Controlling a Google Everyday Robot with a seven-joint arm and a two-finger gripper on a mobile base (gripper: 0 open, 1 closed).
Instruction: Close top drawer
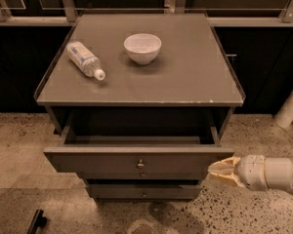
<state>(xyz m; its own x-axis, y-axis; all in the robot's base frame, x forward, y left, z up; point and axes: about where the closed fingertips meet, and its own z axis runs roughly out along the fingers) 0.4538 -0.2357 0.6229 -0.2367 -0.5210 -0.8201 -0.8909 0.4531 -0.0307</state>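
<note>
The top drawer (136, 161) of the grey-brown cabinet stands partly pulled out, its inside dark and empty. Its flat front has a small round metal knob (140, 164) at centre. My gripper (219, 171) is at the lower right, with its tan fingertips pointing left at the right end of the drawer front, touching it or very close. It holds nothing that I can see. A shorter drawer front (144, 191) shows below the top drawer.
On the cabinet top (195, 77) a clear plastic bottle (85, 59) lies on its side at the left and a white bowl (142, 47) stands near the middle. Speckled floor lies around the cabinet. A white post (290, 106) stands at the right.
</note>
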